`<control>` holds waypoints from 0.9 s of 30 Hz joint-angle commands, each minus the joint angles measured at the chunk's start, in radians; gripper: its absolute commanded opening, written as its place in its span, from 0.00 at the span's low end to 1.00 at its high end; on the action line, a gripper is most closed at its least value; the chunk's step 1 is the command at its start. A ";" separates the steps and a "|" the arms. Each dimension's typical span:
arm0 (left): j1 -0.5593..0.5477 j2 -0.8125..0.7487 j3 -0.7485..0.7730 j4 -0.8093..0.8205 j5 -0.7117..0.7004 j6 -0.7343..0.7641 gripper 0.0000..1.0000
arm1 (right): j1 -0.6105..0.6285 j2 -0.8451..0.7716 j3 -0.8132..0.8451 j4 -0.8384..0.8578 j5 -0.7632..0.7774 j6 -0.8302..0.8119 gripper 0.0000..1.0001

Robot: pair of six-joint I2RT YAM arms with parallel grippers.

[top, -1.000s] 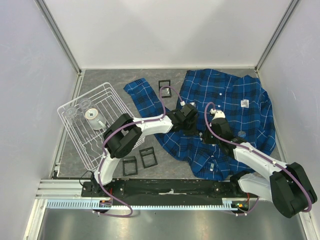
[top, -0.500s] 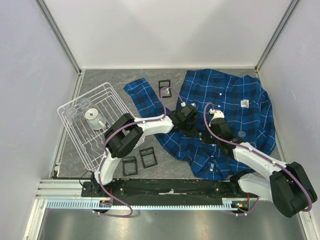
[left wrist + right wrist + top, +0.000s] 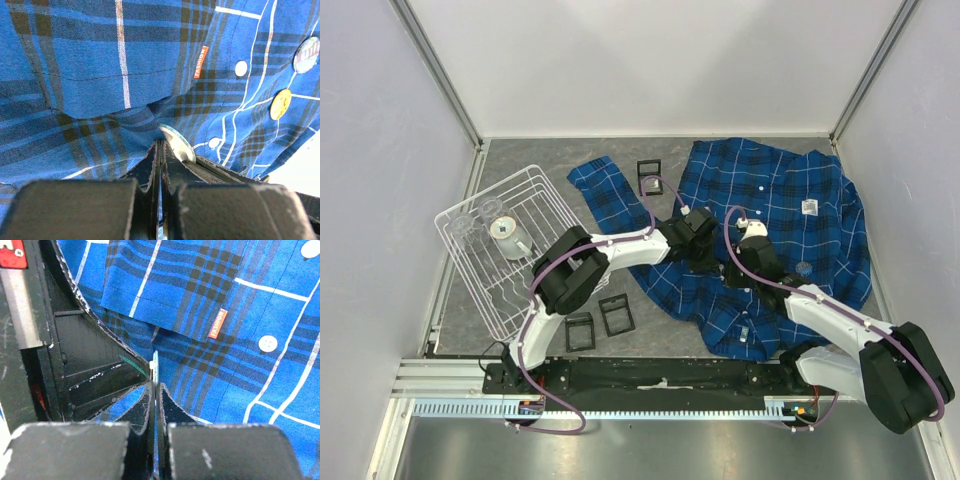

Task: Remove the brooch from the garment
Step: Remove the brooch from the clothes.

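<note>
Both arms have crept closer over the garment (image 3: 770, 200)! Just below the orange label (image 3: 201, 62), the left pincer (image 3: 159, 150) pinches cloth, and the right pincer (image 3: 153, 387) clamps the brooch (image 3: 176, 143) rim. The pull-off looks imminent.

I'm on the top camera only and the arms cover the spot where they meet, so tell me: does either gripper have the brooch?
Observer: In the right wrist view, the right gripper is shut on the edge of a thin round brooch, seen edge-on.
Operator: And the left one?
Observer: The left wrist view shows the left gripper shut too, apparently pinching a fold of the garment right beside that brooch.
Operator: Any other pins close by?
Observer: Yes. The left wrist view shows a yellow badge on the shirt, off to the side past a white button.
</note>
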 commanded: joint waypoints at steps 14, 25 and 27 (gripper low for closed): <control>-0.017 0.069 0.216 -0.077 0.157 -0.275 0.02 | 0.093 0.010 -0.023 0.035 -0.133 0.039 0.00; 0.012 0.029 0.141 -0.039 0.170 -0.357 0.02 | 0.092 -0.042 -0.079 0.070 -0.095 0.146 0.00; 0.020 0.016 0.112 -0.039 0.167 -0.334 0.02 | 0.083 -0.101 -0.094 0.058 0.014 0.183 0.00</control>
